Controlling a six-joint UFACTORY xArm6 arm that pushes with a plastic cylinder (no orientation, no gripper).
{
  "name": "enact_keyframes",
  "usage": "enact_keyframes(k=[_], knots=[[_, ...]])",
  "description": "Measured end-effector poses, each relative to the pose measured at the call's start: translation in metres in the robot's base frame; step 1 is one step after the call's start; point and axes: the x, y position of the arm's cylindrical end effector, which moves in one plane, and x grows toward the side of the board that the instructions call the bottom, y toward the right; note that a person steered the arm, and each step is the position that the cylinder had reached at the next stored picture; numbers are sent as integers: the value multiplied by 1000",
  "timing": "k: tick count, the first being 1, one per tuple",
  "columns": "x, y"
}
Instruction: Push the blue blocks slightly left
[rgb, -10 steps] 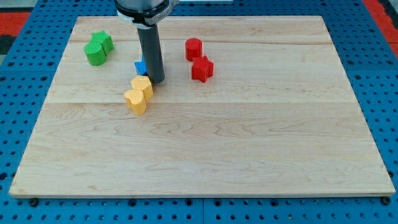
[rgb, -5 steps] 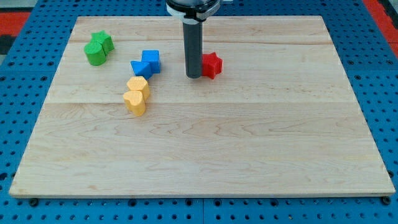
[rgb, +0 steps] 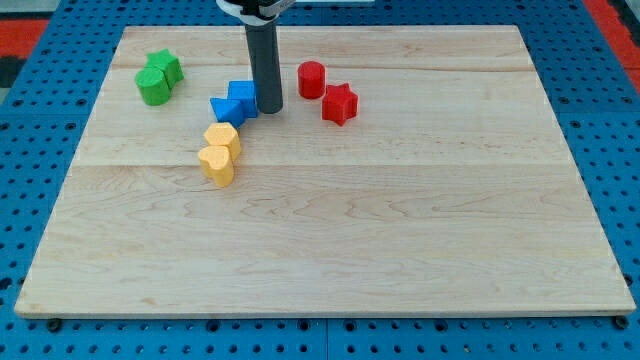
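My tip, bare rod holding nothing, sits just right of the blue cube and blue triangular block, toward board's top-left; blocks lie leftward.

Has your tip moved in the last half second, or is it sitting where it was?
Yes. My tip has slid toward the view's left: it was beside the red star block and now stands at the right edge of the blue blocks.

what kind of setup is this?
Likely a lab bench for pushing trials: a wooden board on a blue perforated base, small coloured blocks, and my tip just right of the blue blocks.
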Motion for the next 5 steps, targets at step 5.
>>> enact_keyframes(k=[5], knots=[[-40, -24]])
